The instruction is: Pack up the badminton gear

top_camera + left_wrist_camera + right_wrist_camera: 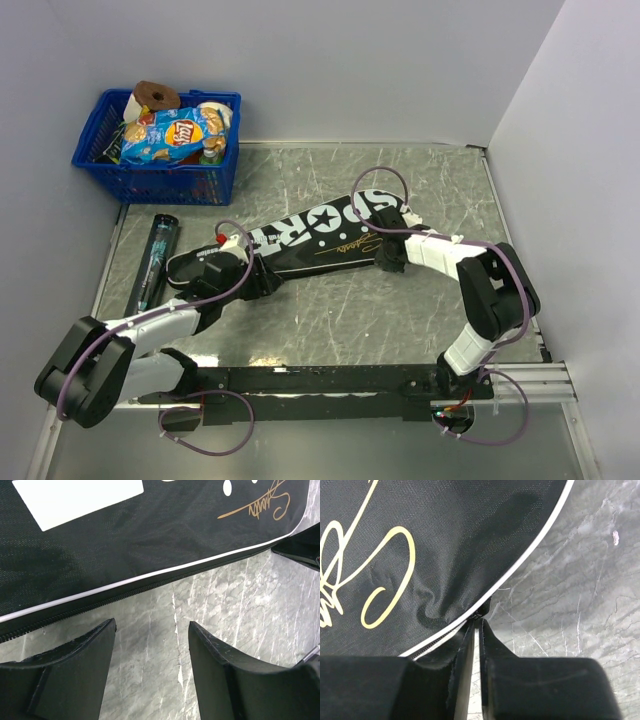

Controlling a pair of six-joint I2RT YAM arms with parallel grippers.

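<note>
The black racket-shaped bag (310,235) lettered SPORT lies slantwise across the table. My left gripper (262,280) is open and empty just in front of the bag's zipped edge (150,582), with bare table between its fingers (95,645); in the left wrist view the gripper (152,626) touches nothing. My right gripper (390,257) is at the bag's rounded right end. Its tips (479,620) are shut on the zipper pull (480,613) at the white-piped edge of the bag (420,555). The long dark tube (154,262) lies left of the bag. No rackets are in view.
A blue plastic basket (190,182) with a crisp packet (170,135) stands at the back left. Walls close the table (350,310) at the back and right. A black rail (330,380) carrying the arm bases runs along the near edge.
</note>
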